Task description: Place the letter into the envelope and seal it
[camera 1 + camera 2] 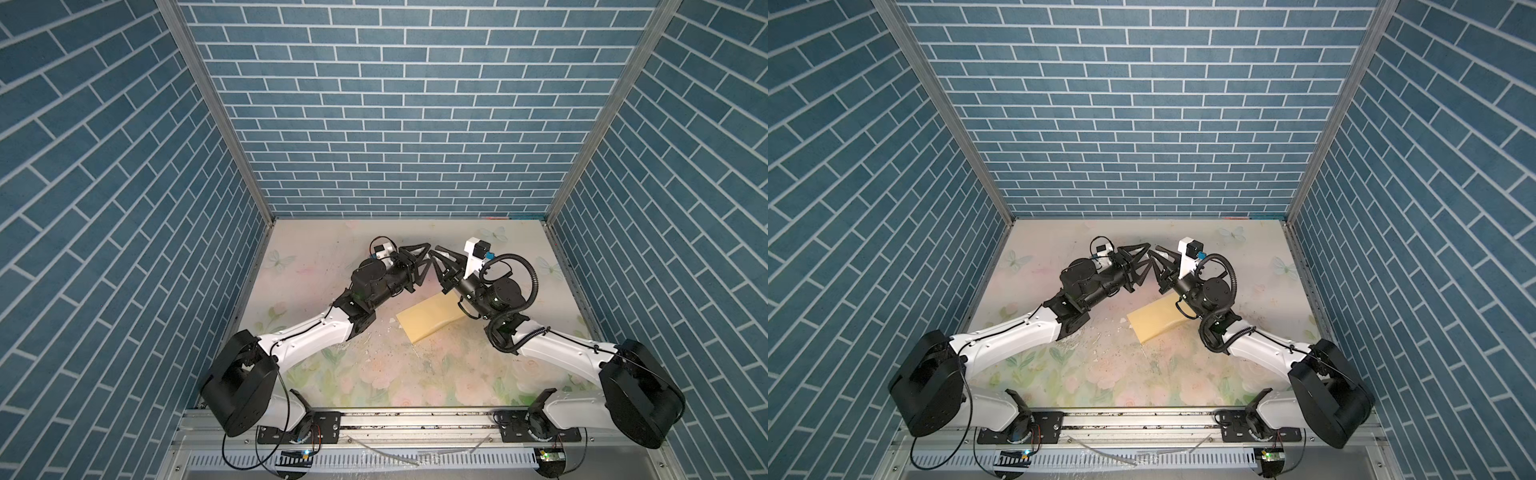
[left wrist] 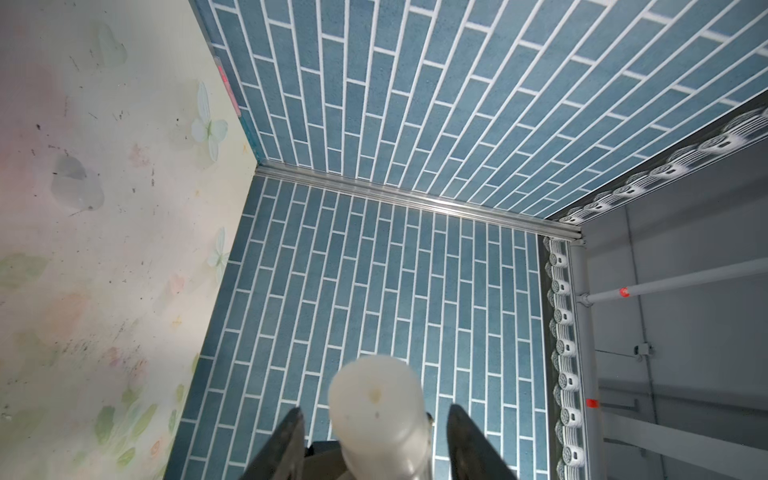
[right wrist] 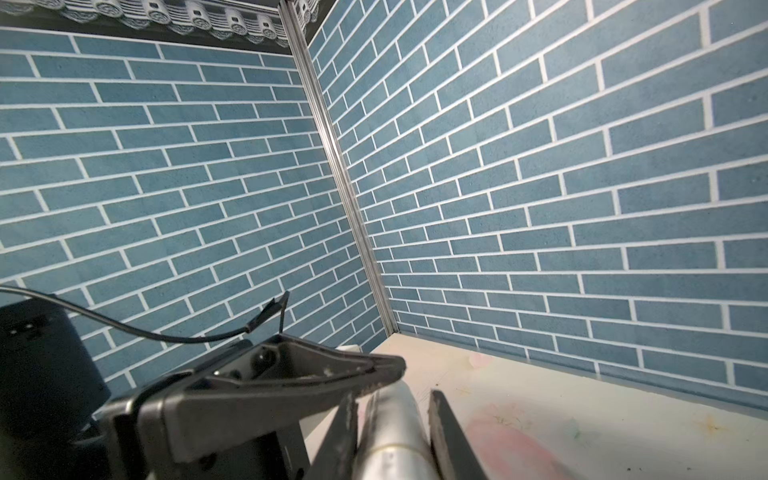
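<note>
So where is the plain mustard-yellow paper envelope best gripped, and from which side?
I would take the envelope at its near left corner, coming from the left: it lies flat on the floral table, that end is uncovered, and the right arm covers its far end.

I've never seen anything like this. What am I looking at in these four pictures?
These are robots: a left arm and a right arm reach over a flowery table inside blue brick-patterned walls. Two pictures look down from overhead and are nearly alike. The other two come from cameras on the arms' wrists. A yellow envelope lies on the table. High above the table, the right pincer clamps a pale tube, perhaps glue. The left pincer stands open around its end. The letter is not in sight.
</note>
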